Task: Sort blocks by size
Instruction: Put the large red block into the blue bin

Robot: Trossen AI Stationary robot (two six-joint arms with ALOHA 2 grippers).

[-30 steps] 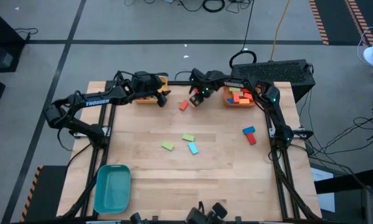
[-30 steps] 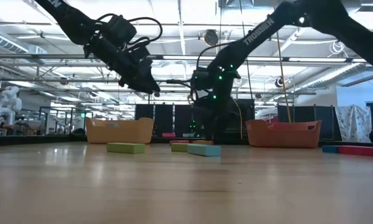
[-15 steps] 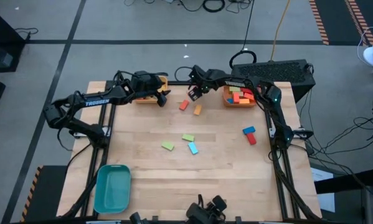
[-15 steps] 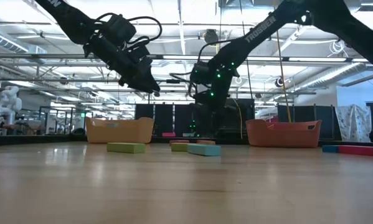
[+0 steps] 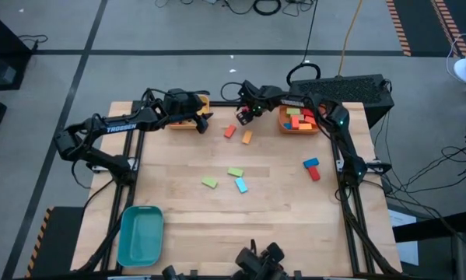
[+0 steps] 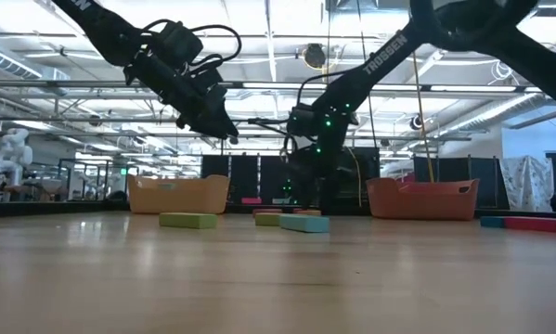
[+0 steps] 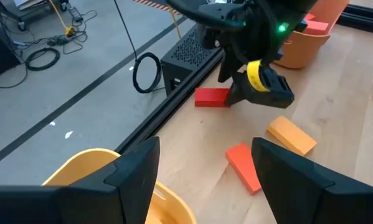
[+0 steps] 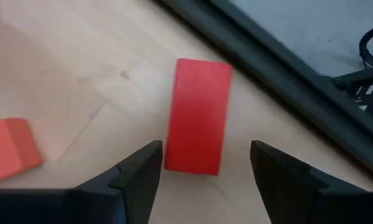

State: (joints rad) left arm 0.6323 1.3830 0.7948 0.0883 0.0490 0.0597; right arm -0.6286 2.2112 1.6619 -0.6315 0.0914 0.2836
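A red block (image 8: pixel 198 115) lies flat on the table by the far edge rail. My right gripper (image 8: pixel 202 180) hangs just above it, open, pointing steeply down, one finger on either side of the block's near end without touching; the high view also shows my right gripper (image 5: pixel 243 117) there. Beside it lie a red-orange block (image 5: pixel 229 131) and an orange block (image 5: pixel 247 137). My left gripper (image 5: pixel 204 120) waits open above the yellow bin (image 5: pixel 184 120). Green blocks (image 5: pixel 235 172), (image 5: pixel 209 182) and a light blue block (image 5: pixel 241 185) lie mid-table; a blue block (image 5: pixel 310 163) and a red block (image 5: pixel 313 173) lie at the right.
An orange bin (image 5: pixel 299 119) holding several blocks stands at the far right, next to my right arm. A teal bin (image 5: pixel 141 233) sits at the near left corner. A black rail (image 8: pixel 279 81) runs along the table's far edge just behind the red block.
My right gripper has moved a little toward the table's far edge and left, tipping as it went. The orange block, hidden under it a second ago, now shows on the table.
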